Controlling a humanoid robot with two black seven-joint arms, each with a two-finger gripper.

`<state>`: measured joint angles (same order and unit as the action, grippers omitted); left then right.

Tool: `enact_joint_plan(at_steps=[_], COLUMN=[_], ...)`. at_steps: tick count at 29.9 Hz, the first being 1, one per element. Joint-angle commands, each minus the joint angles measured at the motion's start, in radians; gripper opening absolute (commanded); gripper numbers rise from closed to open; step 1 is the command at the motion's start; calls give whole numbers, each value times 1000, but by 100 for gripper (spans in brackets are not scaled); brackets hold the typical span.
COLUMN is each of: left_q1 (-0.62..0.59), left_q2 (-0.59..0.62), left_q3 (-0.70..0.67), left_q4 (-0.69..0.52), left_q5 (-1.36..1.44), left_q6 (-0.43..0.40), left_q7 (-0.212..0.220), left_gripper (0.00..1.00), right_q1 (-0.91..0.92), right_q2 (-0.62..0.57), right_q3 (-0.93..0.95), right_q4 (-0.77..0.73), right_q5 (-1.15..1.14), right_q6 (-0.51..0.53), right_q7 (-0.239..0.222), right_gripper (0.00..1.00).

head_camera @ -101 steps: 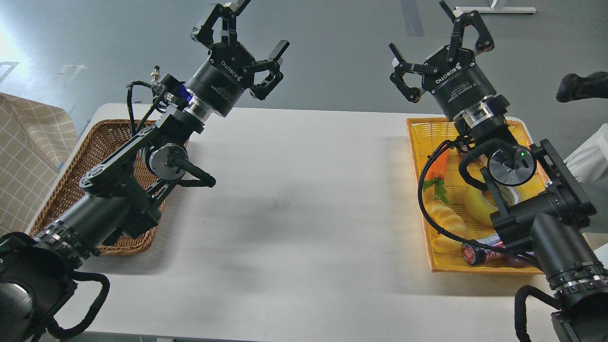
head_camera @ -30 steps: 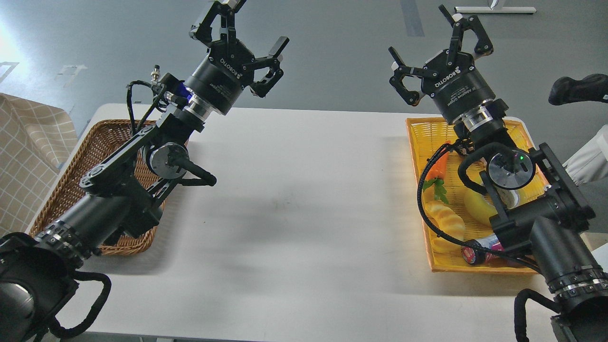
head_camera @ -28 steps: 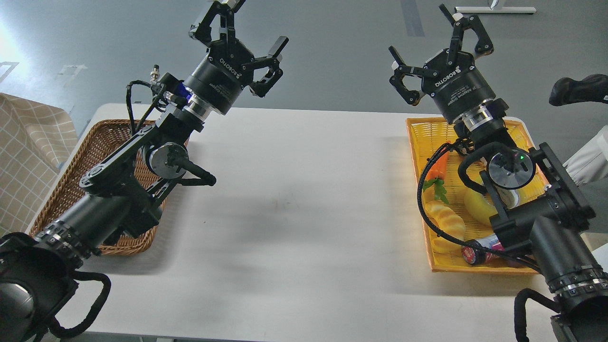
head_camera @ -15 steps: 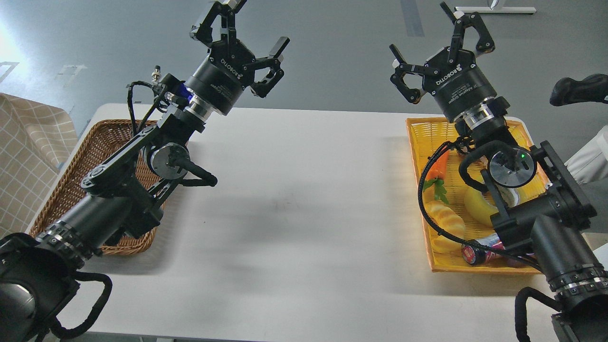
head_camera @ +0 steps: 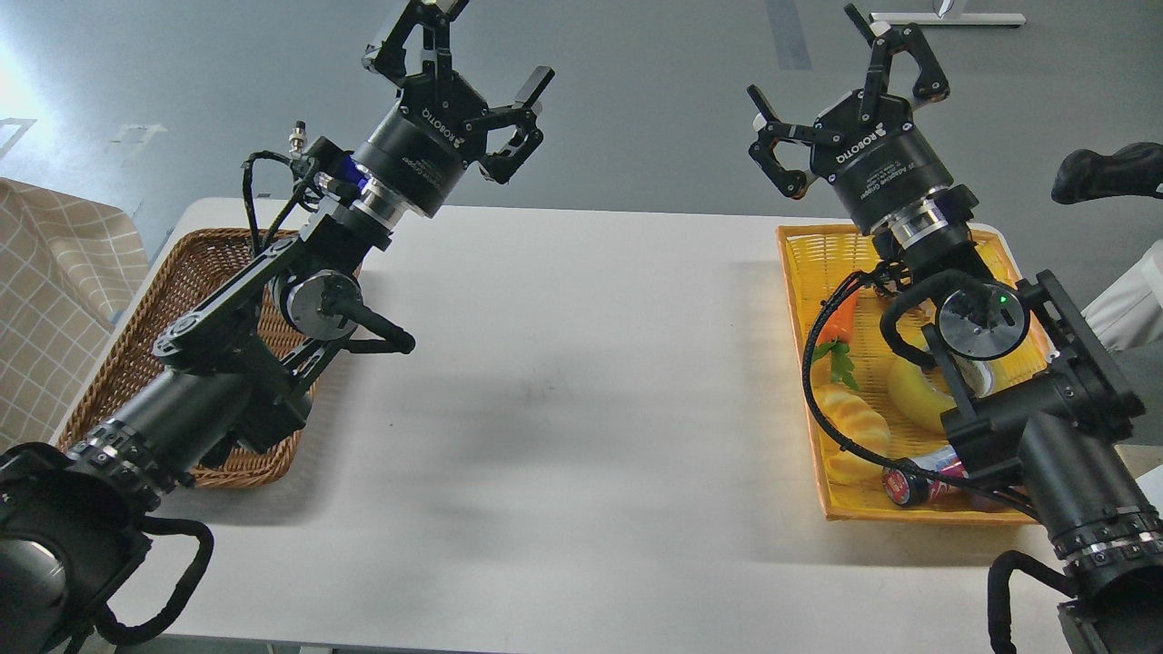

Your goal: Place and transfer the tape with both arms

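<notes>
The tape (head_camera: 911,392), a yellow roll with a pale core, lies in the yellow basket (head_camera: 805,263) at the table's right side. My right arm's wrist hides part of it. My left gripper (head_camera: 465,65) is open and empty, held high above the table's far left edge. My right gripper (head_camera: 845,84) is open and empty, held high above the far end of the yellow basket. Neither gripper touches the tape.
A brown wicker basket (head_camera: 118,363) sits at the table's left under my left arm. The yellow basket also holds a toy carrot (head_camera: 840,320), a toy bread (head_camera: 854,422) and a can (head_camera: 911,481). A checked cloth (head_camera: 50,300) lies at the far left.
</notes>
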<state>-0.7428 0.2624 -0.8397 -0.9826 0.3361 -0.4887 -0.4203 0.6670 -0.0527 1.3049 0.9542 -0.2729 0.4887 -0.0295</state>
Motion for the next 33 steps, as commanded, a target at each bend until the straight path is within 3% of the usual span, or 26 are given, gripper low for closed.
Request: enact_joint_plan(at_steps=[1,8,19,33], left_q1=[0,-1,-1,-4], left_q2=[3,5,12,8], left_q3=[1,1,-1,1], left_q4=[1,1,1,1], left_q5=[0,0,0,0], left_q6=[0,0,0,0], left_q7=[0,0,0,0], left_gripper=[98,98,98,98], right_q1=[0,-3,0,29], right_q2=[-2,-41,-173,-484], right_q3=[2,-3,-18,-234], right_q4=[0,1,37,236], right_q5=[-2,-51,-409,-768], right_q6=[0,0,0,0], right_q7=[2,2,2,2], right_gripper=[100,100,100,99])
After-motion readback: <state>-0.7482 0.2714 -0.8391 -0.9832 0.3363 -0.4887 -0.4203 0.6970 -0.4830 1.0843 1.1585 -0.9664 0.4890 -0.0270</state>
